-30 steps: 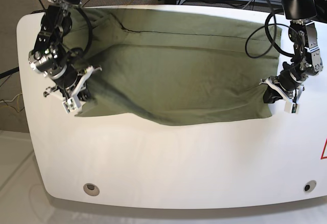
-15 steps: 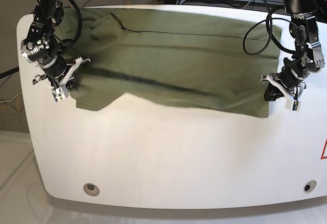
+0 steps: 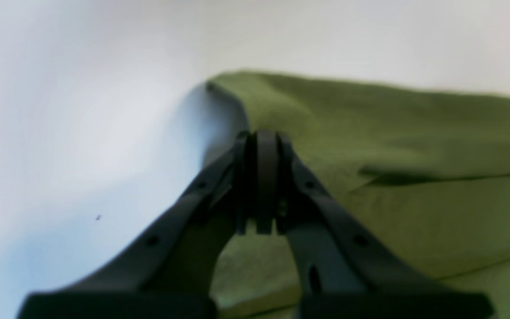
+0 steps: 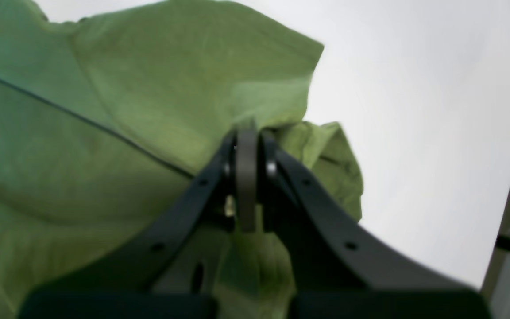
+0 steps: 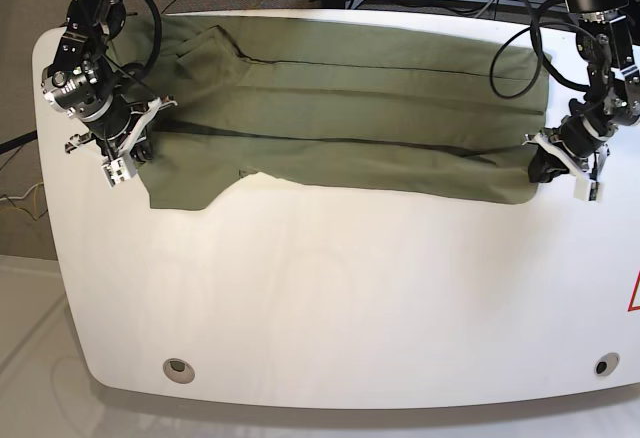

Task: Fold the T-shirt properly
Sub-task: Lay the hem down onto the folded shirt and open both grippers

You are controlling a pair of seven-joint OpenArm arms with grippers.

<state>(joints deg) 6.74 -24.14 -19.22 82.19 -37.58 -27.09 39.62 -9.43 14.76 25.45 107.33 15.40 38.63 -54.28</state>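
Both wrist views blurred; T-shirt [image 5: 350, 118] label hidden; arms cut off above

- In the base view, bright, even light is falling from above, and the white table [image 5: 330, 288] is reading almost blown out across the lower half of the frame.
- Shadows are staying soft and short there; thin dark lines are running along the folds of the T-shirt [image 5: 350, 118].
- The base view is looking sharp, with the table edges bowing slightly at the frame's sides.
- The left wrist view is looking soft all over; the left gripper [image 3: 261, 146] in the lower centre is blurring, and a bluish shadow is lying beside the cloth edge.
- The right wrist view is also out of focus, with pale glare filling the upper right.
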